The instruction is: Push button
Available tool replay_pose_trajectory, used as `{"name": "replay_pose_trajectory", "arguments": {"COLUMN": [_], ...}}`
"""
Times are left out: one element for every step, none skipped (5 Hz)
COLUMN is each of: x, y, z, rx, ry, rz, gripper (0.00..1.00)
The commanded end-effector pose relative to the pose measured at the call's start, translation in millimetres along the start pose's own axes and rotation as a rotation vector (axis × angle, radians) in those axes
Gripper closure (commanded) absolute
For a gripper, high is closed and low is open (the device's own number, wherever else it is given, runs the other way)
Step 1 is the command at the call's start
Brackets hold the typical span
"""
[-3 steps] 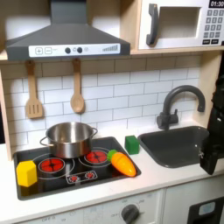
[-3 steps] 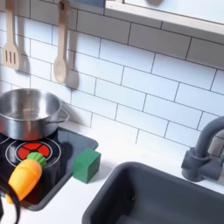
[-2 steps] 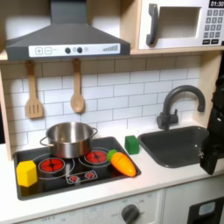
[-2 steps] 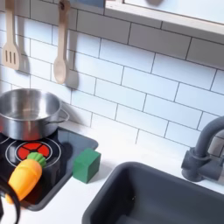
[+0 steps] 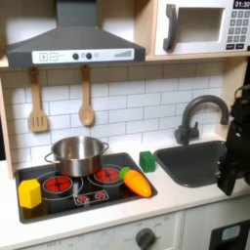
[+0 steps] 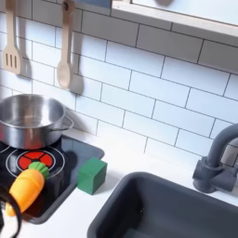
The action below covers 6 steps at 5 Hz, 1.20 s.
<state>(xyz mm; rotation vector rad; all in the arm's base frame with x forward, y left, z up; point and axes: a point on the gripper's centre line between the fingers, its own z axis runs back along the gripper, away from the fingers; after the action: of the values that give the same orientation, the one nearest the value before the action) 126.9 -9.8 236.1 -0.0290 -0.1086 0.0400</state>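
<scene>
We see the steel pot on the stove's rear, contents hidden; the sink basin holds nothing. Gripper finger state: cannot tell.

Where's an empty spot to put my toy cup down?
The white counter between the green block and the faucet is bare, and so is the sink. The stove is crowded: pot, carrot, yellow block.

You have open counter at the lower middle of the first exterior view; the pot, carrot and green block crowd the left, the faucet blocks the right.
</scene>
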Motion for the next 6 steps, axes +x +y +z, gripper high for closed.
{"name": "replay_pose_trajectory", "arguments": {"x": [20.3, 37.3, 62.7, 85.6, 109.1, 129.5], "y": [8.0, 21.9, 39.3, 53.3, 68.6, 87.0], "z": [-6.0, 1.9, 10.9, 24.7, 43.2, 55.7], "rx": [0.035, 0.046, 0.057, 0.056, 0.059, 0.084], "ry": [-0.029, -0.082, -0.141, -0.232, -0.334, -0.421], "rz": [0.040, 0.074, 0.107, 0.134, 0.151, 0.151], "gripper": [1.00, 1.00, 1.00, 1.00, 1.00, 1.00]}}
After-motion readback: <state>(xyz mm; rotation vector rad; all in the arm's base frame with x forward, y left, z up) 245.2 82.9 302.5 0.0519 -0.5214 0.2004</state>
